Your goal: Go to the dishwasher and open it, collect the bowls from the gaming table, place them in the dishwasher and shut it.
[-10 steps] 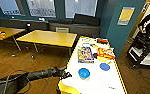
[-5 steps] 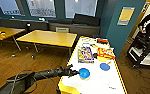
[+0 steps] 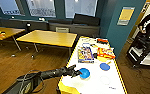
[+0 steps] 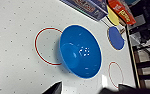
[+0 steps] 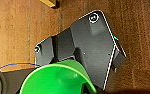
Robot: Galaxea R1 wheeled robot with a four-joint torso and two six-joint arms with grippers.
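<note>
1 blue bowl (image 3: 84, 73) sitting on white gaming table (image 3: 96, 86), left gripper (image 3: 77, 73) close to its 9 o'clock; jaws: can't tell. 1 green bowl (image 5: 58, 80) by right wrist; grip unclear. Wood floor (image 3: 6, 67), 2 yellow tables.

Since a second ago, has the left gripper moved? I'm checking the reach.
Yes. The left gripper has advanced along the white table toward the blue bowl and is now close to its rim.
</note>
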